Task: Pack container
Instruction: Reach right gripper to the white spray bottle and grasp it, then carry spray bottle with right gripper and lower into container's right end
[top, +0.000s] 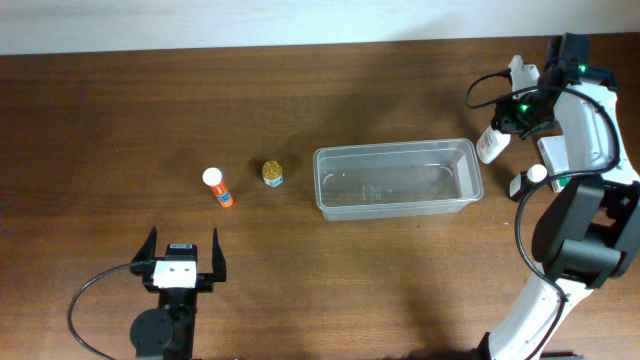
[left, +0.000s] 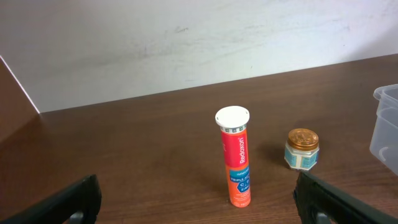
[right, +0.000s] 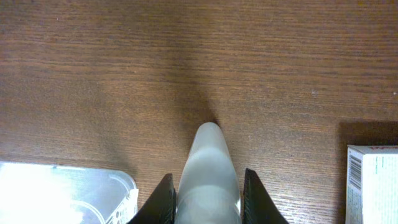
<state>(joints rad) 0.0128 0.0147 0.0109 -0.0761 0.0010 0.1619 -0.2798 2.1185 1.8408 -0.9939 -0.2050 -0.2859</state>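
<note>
Your right gripper is pinching a white bottle just right of the centre-frame container. With the grip this shallow, the bottle could be slipping or clipping the rim. Your left gripper is sitting with jaws spread wide.

Left end effector black; right arm white, green LED.

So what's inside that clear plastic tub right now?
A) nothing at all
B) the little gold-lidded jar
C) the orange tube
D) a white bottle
A: the container is bare inside. The orange tube and gold-lidded jar stand on the table beside it, and the white bottle sits between the fingers of the right gripper, just outside the container's end.
</note>
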